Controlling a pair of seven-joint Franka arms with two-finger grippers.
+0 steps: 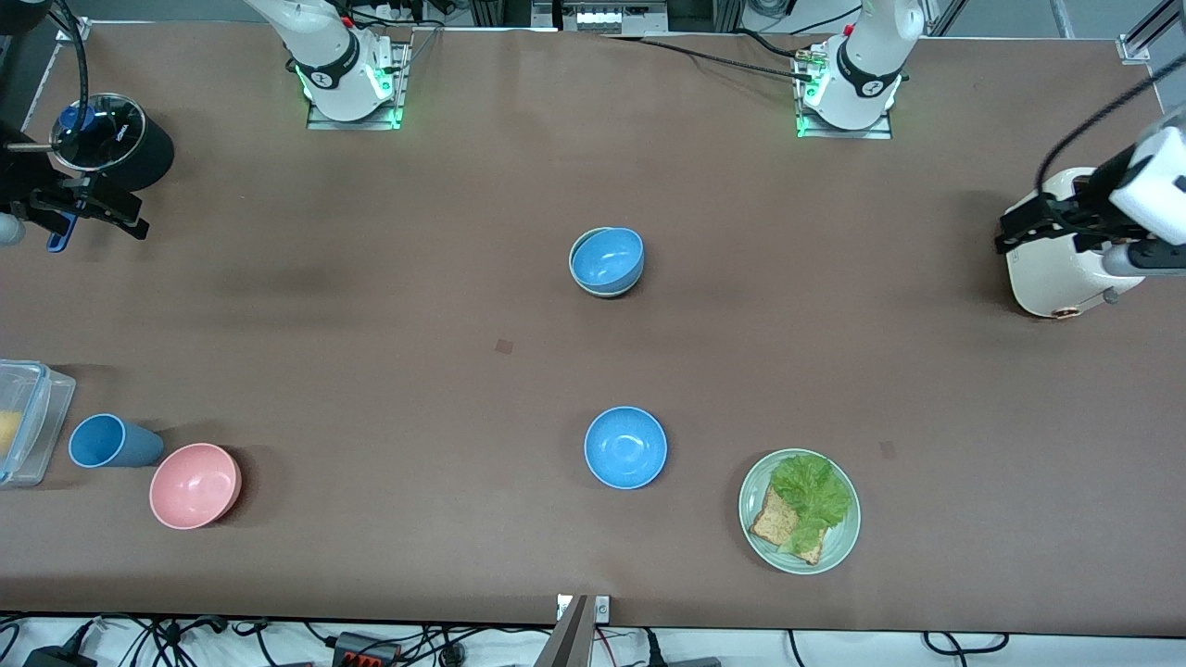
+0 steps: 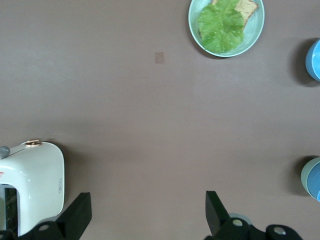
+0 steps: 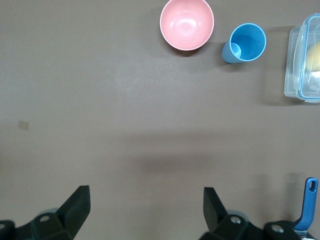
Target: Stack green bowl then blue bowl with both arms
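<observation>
Front view: brown table [image 1: 371, 306]; blue bowl [image 1: 607, 258] nested in green bowl [image 1: 575, 260]; both hands apart

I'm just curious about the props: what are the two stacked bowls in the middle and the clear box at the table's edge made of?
The blue bowl nested in the green bowl looks like matte plastic: even colour with only a soft sheen, though glazed ceramic can't be ruled out. The clear box seems to be transparent plastic, since its contents show through the wall and its rim is tinted blue.
</observation>
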